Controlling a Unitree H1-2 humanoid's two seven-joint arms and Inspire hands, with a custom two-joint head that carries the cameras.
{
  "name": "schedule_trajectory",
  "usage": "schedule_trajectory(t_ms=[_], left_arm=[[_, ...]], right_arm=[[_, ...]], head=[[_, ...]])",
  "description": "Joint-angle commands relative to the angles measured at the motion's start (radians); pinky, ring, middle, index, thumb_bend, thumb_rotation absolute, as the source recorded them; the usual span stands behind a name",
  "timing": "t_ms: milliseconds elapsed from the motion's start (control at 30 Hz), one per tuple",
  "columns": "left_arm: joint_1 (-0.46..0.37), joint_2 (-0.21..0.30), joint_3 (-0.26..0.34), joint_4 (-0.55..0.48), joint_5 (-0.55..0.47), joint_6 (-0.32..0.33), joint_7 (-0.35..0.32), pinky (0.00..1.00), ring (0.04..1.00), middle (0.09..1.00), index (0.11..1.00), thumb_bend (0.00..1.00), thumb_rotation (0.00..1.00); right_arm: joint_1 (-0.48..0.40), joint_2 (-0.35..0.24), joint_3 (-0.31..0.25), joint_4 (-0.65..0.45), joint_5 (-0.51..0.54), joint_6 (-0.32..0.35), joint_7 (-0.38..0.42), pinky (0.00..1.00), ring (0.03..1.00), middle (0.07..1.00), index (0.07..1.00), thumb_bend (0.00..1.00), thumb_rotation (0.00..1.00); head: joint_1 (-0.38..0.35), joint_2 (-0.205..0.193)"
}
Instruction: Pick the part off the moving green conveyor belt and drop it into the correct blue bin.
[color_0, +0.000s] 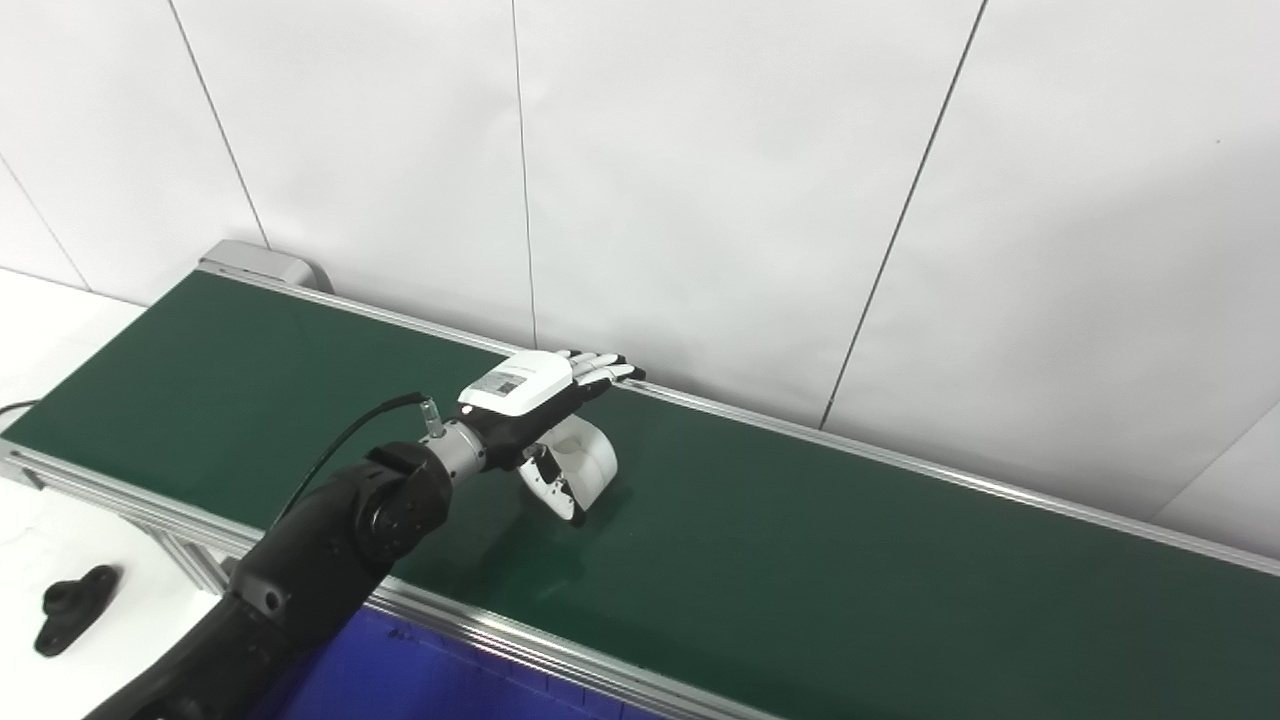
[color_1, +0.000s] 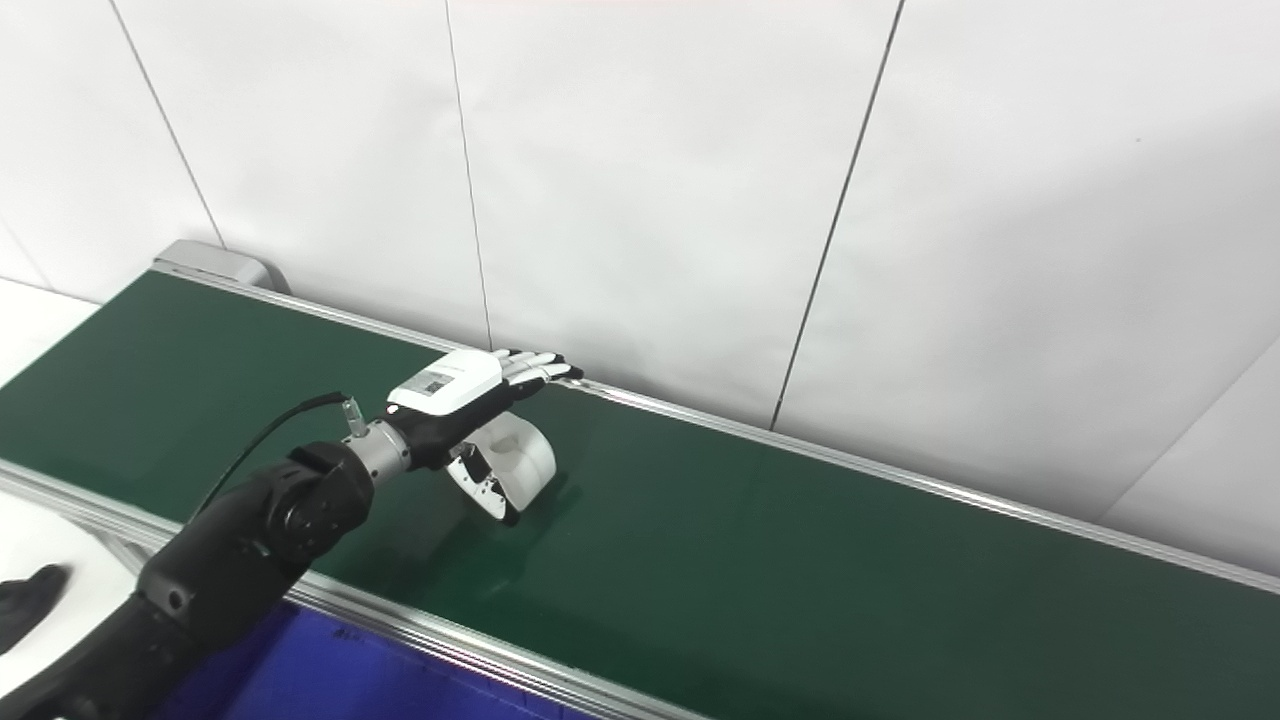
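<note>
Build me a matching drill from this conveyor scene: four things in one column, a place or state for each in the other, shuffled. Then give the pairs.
Things
1. left hand
2. white part
3. black part
4. blue bin

Places or states
A. lying on the white floor, off the belt
B. below the near rail of the conveyor belt
C. fingers stretched out flat above the belt
D. resting on the green belt, under the hand

Pairs: 1-C, 2-D, 3-A, 4-B
</note>
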Motion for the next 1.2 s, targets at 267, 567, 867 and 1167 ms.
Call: schedule_trajectory(t_ms=[267, 567, 867, 1167], left_arm=[[-0.035, -0.001, -0.033, 0.146, 0.055, -0.089, 0.149, 0.81, 0.856, 0.881, 0.816, 0.81, 0.0], [-0.038, -0.073, -0.023, 0.274, -0.09, -0.234, 0.225, 0.38, 0.511, 0.663, 0.663, 0.44, 0.0], [-0.042, -0.134, 0.011, 0.339, -0.228, -0.314, 0.251, 0.38, 0.44, 0.497, 0.526, 0.48, 0.0], [-0.018, -0.146, 0.044, 0.311, -0.351, -0.323, 0.238, 0.36, 0.445, 0.498, 0.524, 0.48, 0.0]], right_arm=[[0.009, 0.002, -0.019, -0.041, -0.009, -0.047, 0.002, 0.8, 0.841, 0.857, 0.914, 0.88, 0.52], [0.021, 0.0, -0.031, -0.05, -0.017, -0.047, 0.008, 0.81, 0.852, 0.863, 0.919, 0.88, 0.53], [0.03, 0.011, -0.045, -0.057, -0.018, -0.047, 0.025, 0.8, 0.849, 0.871, 0.923, 0.86, 0.52], [0.037, 0.021, -0.054, -0.068, -0.015, -0.047, 0.037, 0.79, 0.851, 0.872, 0.923, 0.85, 0.52]], head=[[0.004, 0.01], [0.005, 0.018], [0.005, 0.023], [-0.007, 0.039]])
